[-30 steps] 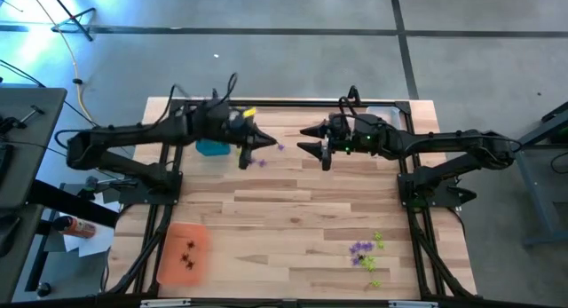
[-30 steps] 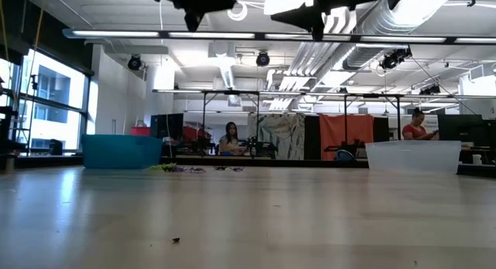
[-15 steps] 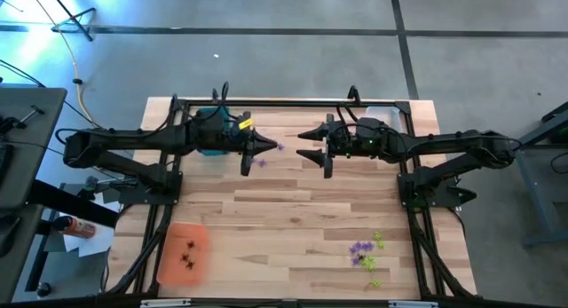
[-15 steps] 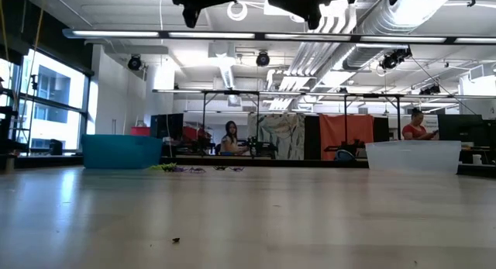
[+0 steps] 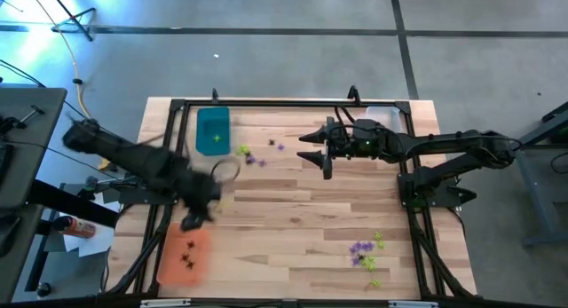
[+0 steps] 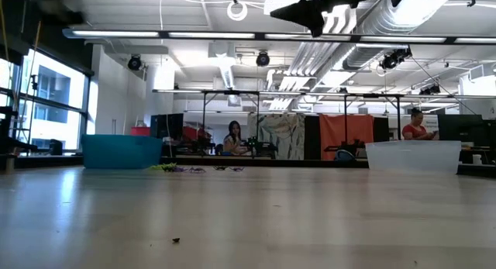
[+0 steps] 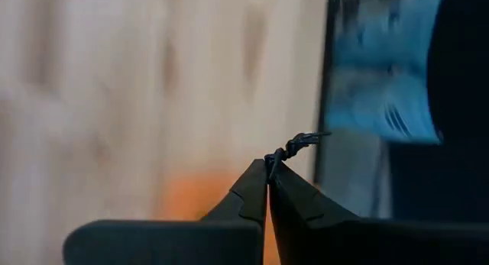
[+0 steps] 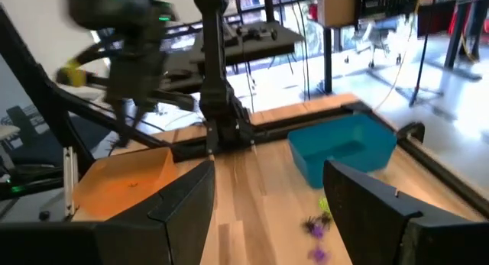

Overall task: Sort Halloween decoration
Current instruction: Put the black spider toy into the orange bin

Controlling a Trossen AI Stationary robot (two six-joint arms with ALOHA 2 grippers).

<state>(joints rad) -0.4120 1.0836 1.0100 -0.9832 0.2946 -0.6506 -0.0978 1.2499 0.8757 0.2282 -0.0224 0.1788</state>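
The left gripper (image 5: 191, 223) — clamped on a dark spiky trinket (image 7: 296, 143) — hung beside the orange tray (image 5: 184, 255); the right gripper (image 5: 308, 148) hovered mid-bench, fingers apart.

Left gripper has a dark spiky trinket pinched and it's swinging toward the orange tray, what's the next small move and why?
Probably carry on over the orange tray and open there. The left gripper is shut on a dark trinket, and the tray already holds dark trinkets. The right gripper waits open near the far edge.
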